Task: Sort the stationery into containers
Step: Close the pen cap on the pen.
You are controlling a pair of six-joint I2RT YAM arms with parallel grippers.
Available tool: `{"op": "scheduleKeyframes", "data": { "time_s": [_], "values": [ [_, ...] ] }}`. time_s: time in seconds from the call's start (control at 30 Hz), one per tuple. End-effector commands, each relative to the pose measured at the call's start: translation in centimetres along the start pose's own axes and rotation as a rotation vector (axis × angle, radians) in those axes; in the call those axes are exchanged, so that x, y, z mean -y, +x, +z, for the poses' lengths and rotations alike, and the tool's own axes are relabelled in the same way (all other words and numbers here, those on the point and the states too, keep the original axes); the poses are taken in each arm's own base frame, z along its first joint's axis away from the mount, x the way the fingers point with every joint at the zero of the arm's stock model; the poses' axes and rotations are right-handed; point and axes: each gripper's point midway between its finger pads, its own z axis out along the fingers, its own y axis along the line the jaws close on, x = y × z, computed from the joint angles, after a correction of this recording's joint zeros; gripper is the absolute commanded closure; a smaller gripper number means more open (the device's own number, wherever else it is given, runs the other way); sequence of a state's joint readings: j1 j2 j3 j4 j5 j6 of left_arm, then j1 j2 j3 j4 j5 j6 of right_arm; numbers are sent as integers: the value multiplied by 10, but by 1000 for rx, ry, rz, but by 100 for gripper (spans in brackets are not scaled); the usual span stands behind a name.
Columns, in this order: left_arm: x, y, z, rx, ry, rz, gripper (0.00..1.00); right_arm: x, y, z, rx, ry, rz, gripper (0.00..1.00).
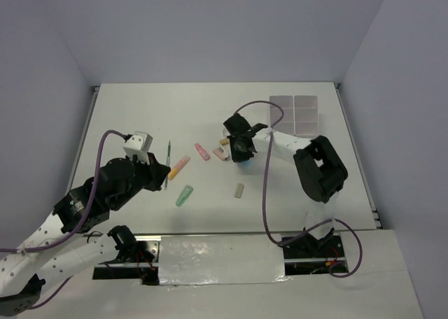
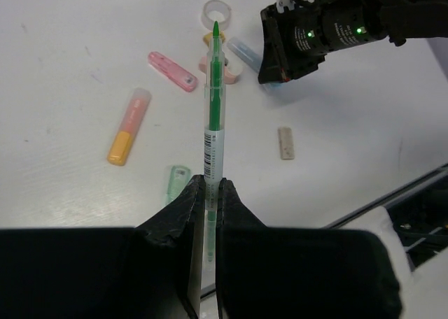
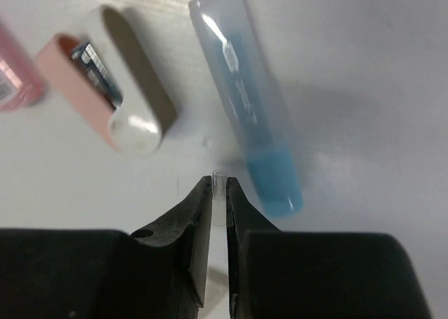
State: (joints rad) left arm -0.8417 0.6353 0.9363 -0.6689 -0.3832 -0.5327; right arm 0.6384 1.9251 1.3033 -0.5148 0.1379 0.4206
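Note:
My left gripper (image 2: 208, 186) is shut on a thin green pen (image 2: 214, 102), which points away from the jaws above the table. In the top view that pen (image 1: 169, 152) sticks out of the left gripper (image 1: 163, 173). My right gripper (image 3: 219, 182) is shut on a small clear tube (image 3: 219, 175) held just above the table. A blue stick (image 3: 248, 102) lies close on its right and a pink stick (image 3: 105, 95) on its left. The right gripper (image 1: 240, 153) hovers over this cluster. The divided translucent container (image 1: 295, 114) sits at the far right.
An orange stick (image 1: 179, 167), a green stick (image 1: 184, 195), a pink stick (image 1: 202, 152) and a tan block (image 1: 239, 190) lie loose mid-table. The left wrist view also shows a white tape ring (image 2: 217, 13) beside the right arm's wrist (image 2: 315, 32).

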Motion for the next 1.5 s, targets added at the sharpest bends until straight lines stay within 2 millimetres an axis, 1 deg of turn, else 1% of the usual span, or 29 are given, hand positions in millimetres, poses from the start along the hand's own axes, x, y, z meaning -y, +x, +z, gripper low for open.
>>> {"op": "scheduleKeyframes", "data": {
  "time_s": [0.0,0.03,0.07,0.1,0.13,0.17,0.2,0.23,0.27,0.3,0.33,0.37,0.4,0.43,0.47,0.5,0.53,0.57,0.6,0.63,0.67,0.7,0.87,0.93,1.07,1.2,1.33,1.47],
  "values": [
    [27,-15,-3,63,137,-93,100,-16,-54,-79,246,-131,77,100],
    [39,-15,-1,72,197,-125,100,-21,-73,-118,350,-190,113,100],
    [46,-16,-2,84,238,-138,100,-22,-77,-134,391,-213,129,100],
    [60,-16,0,91,313,-159,100,-24,-91,-174,494,-274,187,100],
    [68,-17,-1,103,364,-167,100,-21,-88,-184,527,-290,223,100],
    [81,-29,-4,154,436,-190,100,-21,-89,-196,572,-319,262,100],
    [91,-19,-2,127,500,-186,100,-24,-105,-245,718,-440,353,100],
    [99,-19,-4,136,550,-191,100,-21,-90,-238,733,-466,375,100],
    [111,-31,-9,187,621,-214,100,-23,-89,-250,781,-526,401,100],
    [116,-26,-6,188,658,-221,100,-25,-97,-297,911,-666,453,100],
    [125,-24,-10,181,722,-220,100,-25,-86,-292,912,-698,457,100],
    [133,-33,-15,225,776,-227,100,-26,-84,-304,945,-745,464,100],
    [136,-27,-13,209,801,-238,100,-29,-83,-340,1031,-852,473,100],
    [143,-22,-13,190,837,-233,100,-30,-77,-341,1040,-876,473,100],
    [147,-27,-15,213,868,-238,100,-33,-75,-349,1055,-910,468,100],
    [149,-24,-13,206,878,-248,100,-43,-70,-366,1071,-995,426,100],
    [151,-22,-10,201,887,-249,100,-49,-67,-371,1066,-1035,397,100],
    [154,-26,-14,220,920,-251,100,-55,-63,-376,1062,-1070,372,100],
    [155,-23,-13,215,928,-253,100,-61,-60,-385,1080,-1118,338,100],
    [157,-21,-13,213,941,-251,100,-67,-54,-386,1073,-1142,315,100],
    [161,-23,-17,223,977,-246,100,-70,-53,-389,1078,-1157,303,100],
    [162,-20,-14,210,979,-244,100,-75,-49,-394,1082,-1190,261,100],
    [162,-12,-10,184,980,-245,100,-77,-45,-408,1107,-1224,232,100],
    [161,-10,-7,179,965,-243,100,-83,-42,-409,1083,-1242,208,100],
    [161,-12,-6,188,960,-237,100,-97,-36,-401,1039,-1259,168,100],
    [162,-14,-6,187,962,-230,100,-98,-34,-398,1044,-1239,154,100],
    [161,-12,-4,181,954,-228,100,-99,-33,-399,1044,-1238,146,100],
    [160,-13,-6,191,953,-226,100,-95,-34,-395,1053,-1214,145,100]
  ]
}}
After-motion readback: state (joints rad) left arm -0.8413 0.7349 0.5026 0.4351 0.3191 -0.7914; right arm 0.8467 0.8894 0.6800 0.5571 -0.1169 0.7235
